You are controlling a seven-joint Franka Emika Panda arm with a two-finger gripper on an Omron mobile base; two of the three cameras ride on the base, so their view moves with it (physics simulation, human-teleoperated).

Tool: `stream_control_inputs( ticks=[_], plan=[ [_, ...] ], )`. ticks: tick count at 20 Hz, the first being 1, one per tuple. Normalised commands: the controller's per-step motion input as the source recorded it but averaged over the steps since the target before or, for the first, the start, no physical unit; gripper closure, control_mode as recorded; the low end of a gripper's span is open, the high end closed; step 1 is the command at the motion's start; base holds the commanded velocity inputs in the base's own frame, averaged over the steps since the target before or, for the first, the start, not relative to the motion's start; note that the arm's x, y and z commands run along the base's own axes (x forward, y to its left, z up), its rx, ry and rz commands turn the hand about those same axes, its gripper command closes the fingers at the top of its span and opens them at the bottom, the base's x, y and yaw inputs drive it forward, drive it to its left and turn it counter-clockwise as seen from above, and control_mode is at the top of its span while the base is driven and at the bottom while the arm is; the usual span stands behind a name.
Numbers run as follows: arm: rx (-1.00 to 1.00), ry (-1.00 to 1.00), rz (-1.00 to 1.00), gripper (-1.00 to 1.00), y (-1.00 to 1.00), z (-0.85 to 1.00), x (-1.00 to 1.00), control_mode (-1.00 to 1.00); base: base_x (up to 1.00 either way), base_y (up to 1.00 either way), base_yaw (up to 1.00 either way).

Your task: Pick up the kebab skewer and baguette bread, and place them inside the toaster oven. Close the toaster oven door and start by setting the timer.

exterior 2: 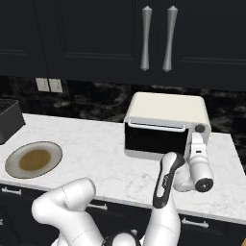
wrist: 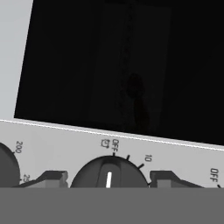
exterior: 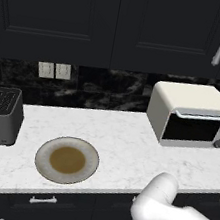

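The cream-white toaster oven point(exterior: 190, 97) point(exterior 2: 166, 108) stands on the counter at the right. Its door point(exterior: 192, 128) point(exterior 2: 153, 139) is closed, with the pale bar handle along the top. My gripper point(exterior 2: 198, 136) is at the knob panel on the oven's right side. In the hand view the gripper point(wrist: 109, 177) straddles a dark round timer knob point(wrist: 109, 168) whose white pointer stands at OFF. One fingertip point(wrist: 52, 177) sits on each side of the knob, with only a thin gap left. The kebab skewer and the baguette bread are hidden. Behind the dark glass point(wrist: 109, 65) I make out nothing definite.
A round plate point(exterior: 41, 154) point(exterior 2: 9, 166) with a brown centre lies bare on the marble counter, left of the arm. The dark grey two-slot toaster point(exterior: 0, 114) point(exterior 2: 7, 120) stands at the far left. Dark cabinets hang above. A second knob point(wrist: 6, 168) sits left of the timer knob.
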Motion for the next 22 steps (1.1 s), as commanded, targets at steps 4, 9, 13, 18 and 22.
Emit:
stream_control_inputs(
  ticks=[4, 9, 13, 18, 22],
  plan=[
    [0.02, -0.03, -0.04, 1.0, 0.0, 0.0, 0.1, -1.0, 0.0, 0.0, 0.0],
    [0.05, -0.02, -0.09, 1.0, 0.0, 0.0, 0.0, -1.0, 0.0, 0.0, 0.0],
    [0.06, -0.02, -0.1, 1.0, 0.0, 0.0, 0.0, -1.0, 0.0, 0.0, 0.0],
    [0.05, -0.04, -0.09, 1.0, 0.0, 0.0, 0.0, -1.0, 0.0, 0.0, 0.0],
    [0.07, -0.04, -0.05, 1.0, -0.06, 0.0, -0.01, -1.0, 0.0, 0.0, 0.0]
  ],
)
